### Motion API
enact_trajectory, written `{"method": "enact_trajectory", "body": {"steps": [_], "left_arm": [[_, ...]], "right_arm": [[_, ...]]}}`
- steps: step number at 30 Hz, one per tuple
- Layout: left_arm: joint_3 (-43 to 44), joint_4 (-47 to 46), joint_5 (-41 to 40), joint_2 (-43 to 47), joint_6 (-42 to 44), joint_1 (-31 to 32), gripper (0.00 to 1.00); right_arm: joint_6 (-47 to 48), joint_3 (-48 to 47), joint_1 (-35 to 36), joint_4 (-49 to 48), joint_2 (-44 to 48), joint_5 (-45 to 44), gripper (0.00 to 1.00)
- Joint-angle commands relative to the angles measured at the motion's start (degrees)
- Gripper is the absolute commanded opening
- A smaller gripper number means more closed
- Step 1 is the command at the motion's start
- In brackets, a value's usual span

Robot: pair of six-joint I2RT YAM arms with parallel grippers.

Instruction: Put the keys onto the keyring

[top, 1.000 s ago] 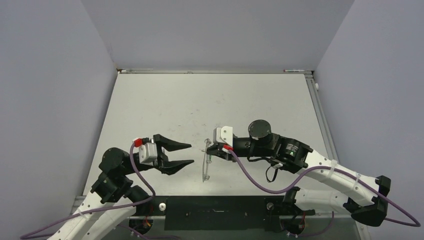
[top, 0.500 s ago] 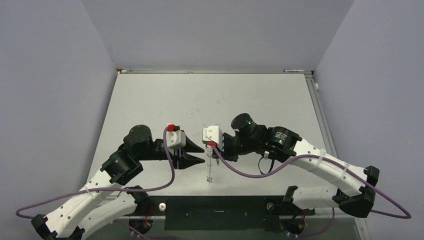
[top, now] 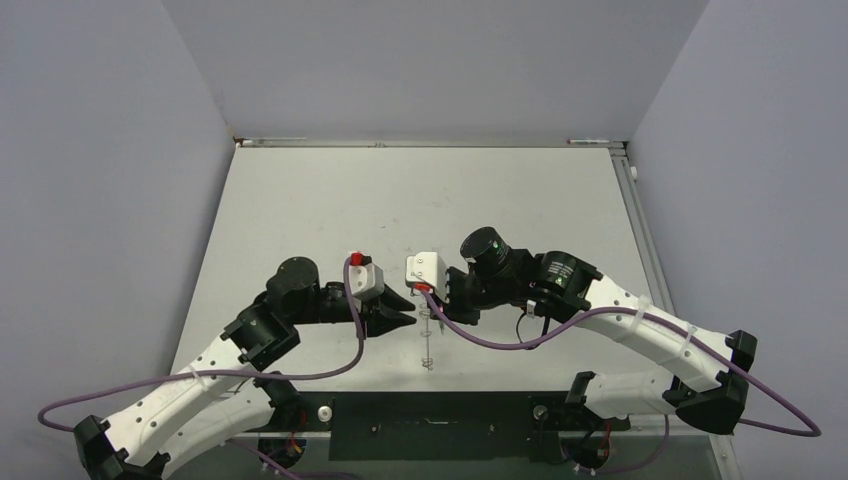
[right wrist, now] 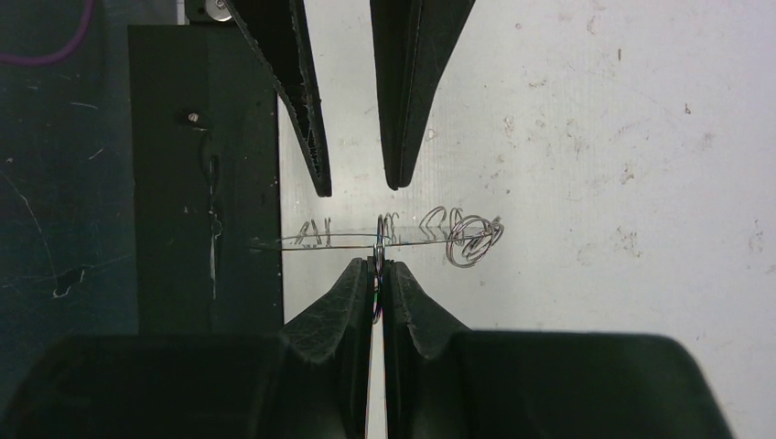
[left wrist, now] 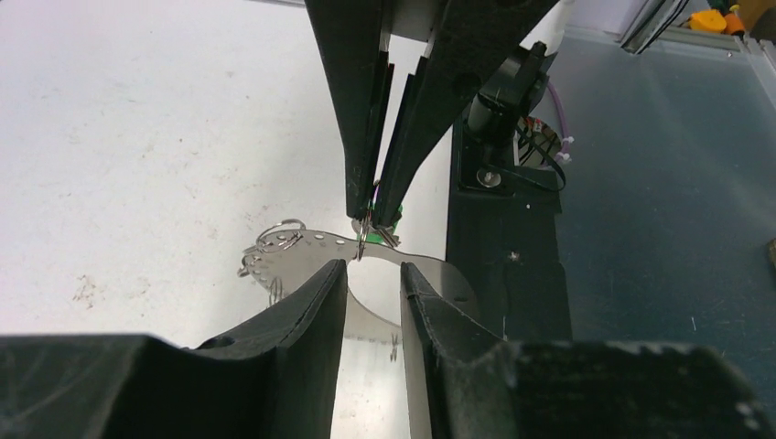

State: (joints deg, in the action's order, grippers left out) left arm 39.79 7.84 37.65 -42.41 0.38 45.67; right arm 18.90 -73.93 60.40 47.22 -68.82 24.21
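Both arms meet well above the near middle of the tabletop [top: 420, 200], tips facing each other.

Right tool [right wrist: 375, 265]: fingers nearly closed, a narrow gap showing. A sliver of the green key [left wrist: 388, 213] sits at its tips, pinched between the pads. A small wire loop lies at the same spot. Cannot tell whether the pads catch that loop as well.

Ring [left wrist: 309, 254]: large, flat, grey metal, carried at the right tool's tips and meeting the green key there. The overhead view shows it edge-on as a thin line running toward the near edge of the tabletop. The right wrist view also shows it edge-on, a thin line crossing just past the fingertips. The left wrist view shows its flat face and a row of small holes along the rim. Several tiny wire loops [right wrist: 471, 240] stand along the rim, with a tangle of them bunched toward one end.

Left tool [left wrist: 372, 269]: jaws partly apart with a clear gap, nothing between them. From the right wrist view its two fingertips stop just short of the ring's edge, one to each side of the right tool's pinch point, not touching it.
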Motion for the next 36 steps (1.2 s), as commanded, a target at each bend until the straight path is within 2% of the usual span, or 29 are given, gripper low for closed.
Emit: {"method": "enact_trajectory", "body": {"steps": [1, 4, 8, 26, 28, 30, 36], "left_arm": [[-1.7, -9.8, -0.2, 1.6, -3.4, -0.2, 0.25], [-2.0, -10.3, -0.3, 1.6, -3.6, -0.2, 0.24], [-1.6, -10.1, 0.6, 0.2, -3.6, -0.2, 0.16], [-1.0, -10.4, 2.7, -3.5, -4.3, 0.7, 0.15], [-0.9, -10.2, 2.6, -3.3, -4.0, 1.0, 0.11], [-1.0, -10.3, 2.9, -3.3, -4.1, 1.0, 0.0], [-1.1, -12.3, 4.3, -2.3, -5.3, 0.9, 0.0]], "right_arm": [[0.0, -2.0, 0.0, -2.2, 1.0, 1.5, 0.05], [0.0, -1.9, 0.3, -2.8, 0.7, 2.2, 0.05], [-0.2, -2.2, 0.7, -2.8, 0.0, 2.1, 0.05], [-0.4, -2.0, 1.2, -4.9, 0.3, 1.5, 0.05], [-0.4, -2.0, 1.2, -5.1, 0.5, 1.5, 0.05], [-0.4, -1.9, 1.3, -5.4, 0.7, 1.6, 0.05], [-0.8, -0.4, 1.3, -7.5, 2.0, 0.6, 0.06]]}}
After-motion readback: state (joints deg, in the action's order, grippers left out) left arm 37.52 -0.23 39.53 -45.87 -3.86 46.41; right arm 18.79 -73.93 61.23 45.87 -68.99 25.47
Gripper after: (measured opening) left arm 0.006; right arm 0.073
